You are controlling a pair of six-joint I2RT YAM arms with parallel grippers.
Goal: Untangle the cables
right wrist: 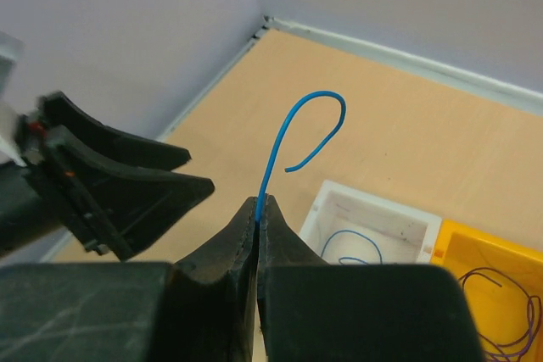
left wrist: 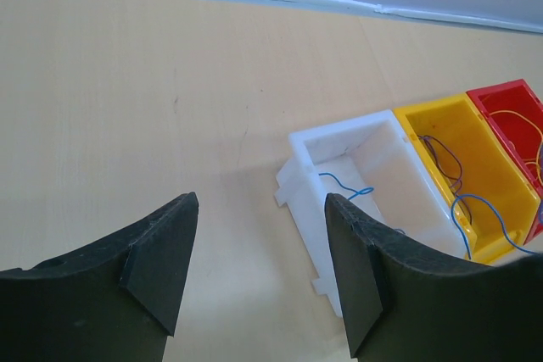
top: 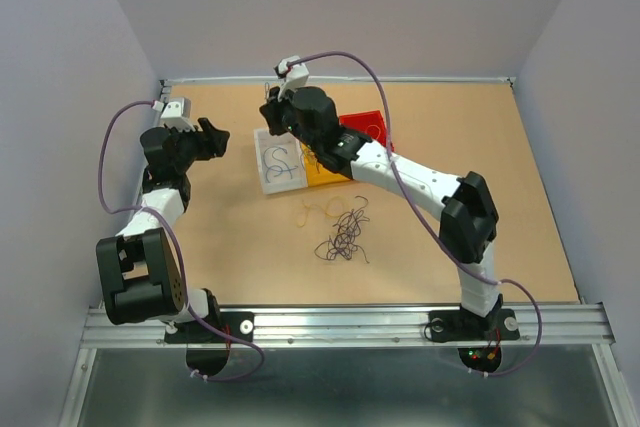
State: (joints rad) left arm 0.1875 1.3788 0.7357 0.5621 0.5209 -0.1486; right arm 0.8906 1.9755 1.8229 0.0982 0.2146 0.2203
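Note:
A tangle of dark purple-black cables (top: 343,237) lies mid-table, with a few yellow-orange cables (top: 318,209) beside it. My right gripper (right wrist: 258,201) is shut on a blue cable (right wrist: 288,137) that curls up from its tips; it hovers over the white bin (top: 278,163) in the top view. The white bin (right wrist: 373,225) holds blue cables (left wrist: 346,188). My left gripper (left wrist: 259,243) is open and empty, left of the white bin (left wrist: 339,158); it shows in the top view (top: 212,139).
A yellow bin (left wrist: 462,167) with dark cables and a red bin (left wrist: 509,116) with yellow-orange cables stand in a row right of the white bin. The table's back wall edge (top: 340,79) is close behind them.

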